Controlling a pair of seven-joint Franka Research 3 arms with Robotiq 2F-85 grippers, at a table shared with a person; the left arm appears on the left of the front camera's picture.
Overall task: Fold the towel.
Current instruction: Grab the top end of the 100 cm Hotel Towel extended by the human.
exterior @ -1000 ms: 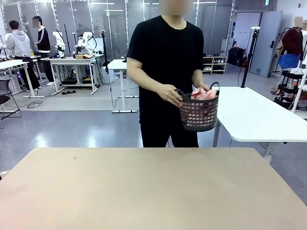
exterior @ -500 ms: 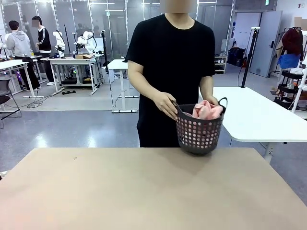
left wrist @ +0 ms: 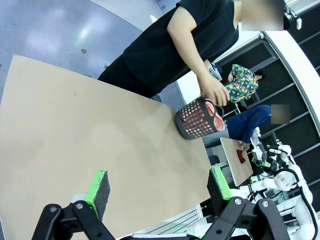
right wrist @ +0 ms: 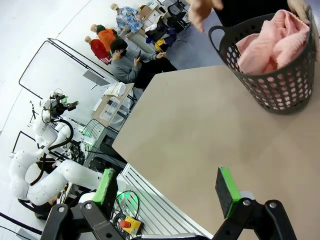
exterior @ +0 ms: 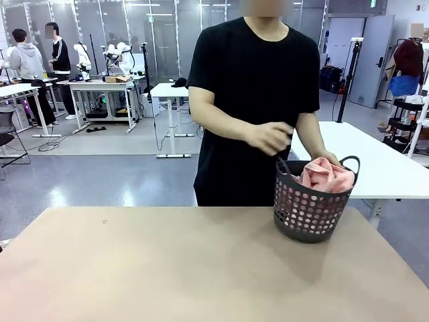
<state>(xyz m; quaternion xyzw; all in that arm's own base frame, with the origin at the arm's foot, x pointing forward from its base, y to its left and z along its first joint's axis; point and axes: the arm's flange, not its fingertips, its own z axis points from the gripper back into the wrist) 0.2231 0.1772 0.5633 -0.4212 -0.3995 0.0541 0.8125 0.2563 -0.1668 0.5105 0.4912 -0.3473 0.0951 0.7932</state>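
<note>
Person brought the basket [exterior: 310,211] in and set it down on the table [exterior: 167,268], far right; one hand [exterior: 268,138] had just come off the handle. Towel [exterior: 326,176] lay bunched inside, unfolded. Left gripper [left wrist: 157,187] and right gripper [right wrist: 166,187] stood back, jaws apart, empty.

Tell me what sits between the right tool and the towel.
In the right wrist view, bare tabletop, then the perforated basket wall; the towel lies bunched inside it.
</note>
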